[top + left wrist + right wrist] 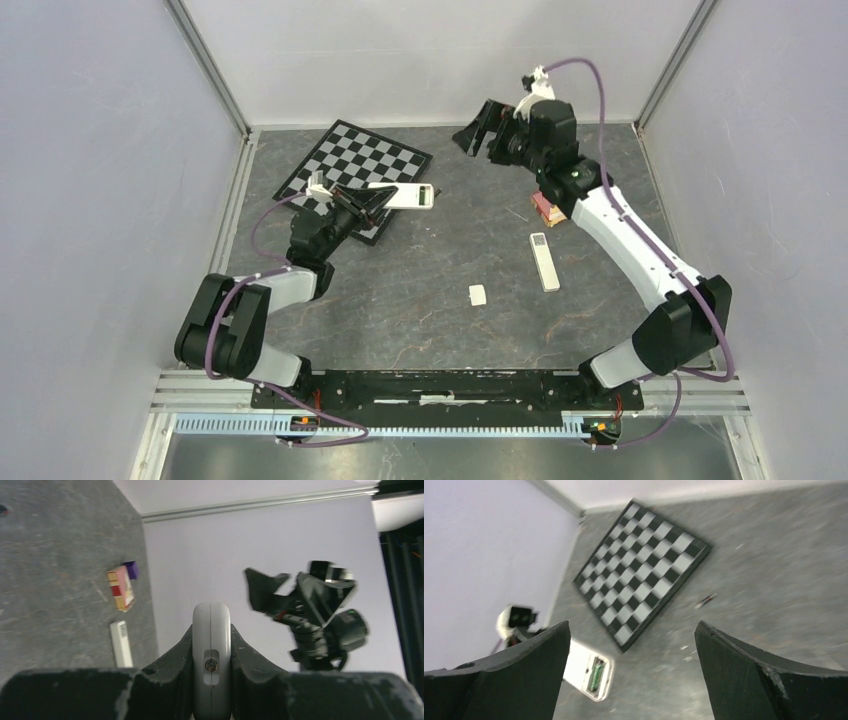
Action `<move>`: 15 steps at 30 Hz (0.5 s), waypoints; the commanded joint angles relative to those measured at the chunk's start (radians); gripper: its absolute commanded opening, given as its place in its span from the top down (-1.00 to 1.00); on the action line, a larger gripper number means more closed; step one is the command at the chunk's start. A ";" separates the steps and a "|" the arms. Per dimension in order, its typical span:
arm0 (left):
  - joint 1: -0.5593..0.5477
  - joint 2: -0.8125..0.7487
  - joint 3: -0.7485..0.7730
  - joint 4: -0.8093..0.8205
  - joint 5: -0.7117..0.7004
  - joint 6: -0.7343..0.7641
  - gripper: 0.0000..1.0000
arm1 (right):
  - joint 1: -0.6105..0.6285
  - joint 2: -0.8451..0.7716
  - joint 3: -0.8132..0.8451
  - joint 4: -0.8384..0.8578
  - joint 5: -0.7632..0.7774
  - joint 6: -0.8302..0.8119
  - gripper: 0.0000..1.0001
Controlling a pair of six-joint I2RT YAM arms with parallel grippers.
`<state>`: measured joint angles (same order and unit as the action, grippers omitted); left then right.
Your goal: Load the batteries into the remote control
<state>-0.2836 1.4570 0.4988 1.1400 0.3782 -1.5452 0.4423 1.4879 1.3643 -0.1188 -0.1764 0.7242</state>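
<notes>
Left gripper (372, 203) clamped on white flat plastic remote control (408, 196), long axis pointing out past fingertips toward right arm. Right gripper (478, 130) fingers apart, empty; I saw green-wrapped battery (597, 672) seated in open bay, below-left of them.
</notes>
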 commanded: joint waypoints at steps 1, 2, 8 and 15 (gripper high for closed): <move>0.044 -0.089 -0.008 -0.147 0.045 0.183 0.96 | 0.003 0.062 0.228 -0.368 0.343 -0.393 -0.96; 0.056 -0.109 -0.002 -0.198 0.048 0.217 0.96 | -0.002 0.078 0.234 -0.398 0.397 -0.431 -0.96; 0.110 -0.195 0.060 -0.449 0.053 0.371 0.96 | -0.082 0.087 0.022 -0.251 0.422 -0.504 -0.48; 0.136 -0.212 0.075 -0.547 0.039 0.434 0.96 | -0.064 0.264 0.086 -0.203 0.131 -0.462 -0.71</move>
<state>-0.1604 1.2675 0.5358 0.6682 0.4042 -1.2091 0.3401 1.6920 1.3937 -0.3866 0.1081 0.2413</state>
